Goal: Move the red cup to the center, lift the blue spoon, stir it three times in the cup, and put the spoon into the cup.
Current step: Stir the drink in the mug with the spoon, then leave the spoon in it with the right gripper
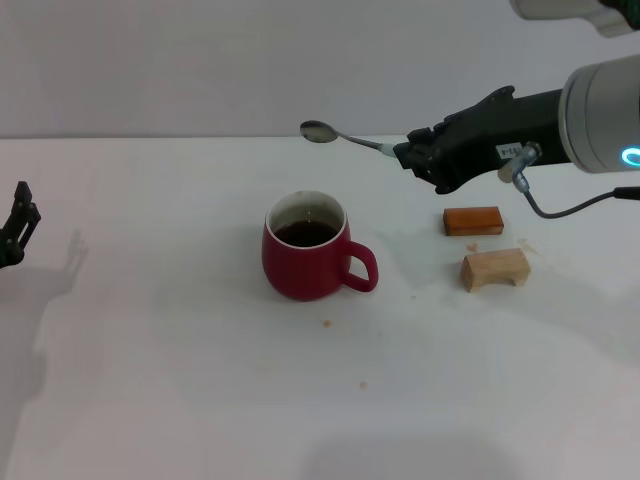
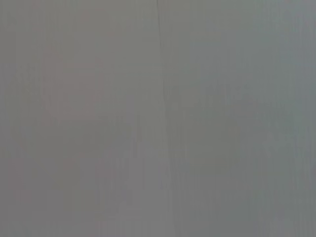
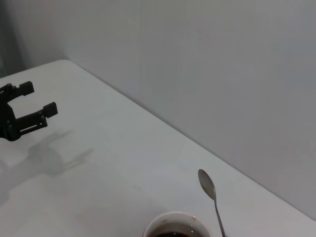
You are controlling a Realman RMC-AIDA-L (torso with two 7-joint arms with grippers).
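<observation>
My right fingers point(image 1: 408, 155) clamp the blue spoon point(image 1: 345, 138) level, bowl above and behind the red cup point(image 1: 305, 259); left fingers point(image 1: 20, 222) idle, spread.

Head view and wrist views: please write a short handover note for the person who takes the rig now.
Right gripper: shut on the blue spoon, held in the air beyond the red cup, bowl outward.
Left gripper: open, empty, parked at the table's left edge.
Red cup: upright mid-table, dark liquid inside.
Done: cup centred, spoon lifted.
Left: lower spoon, stir three times, release it in the cup.
</observation>
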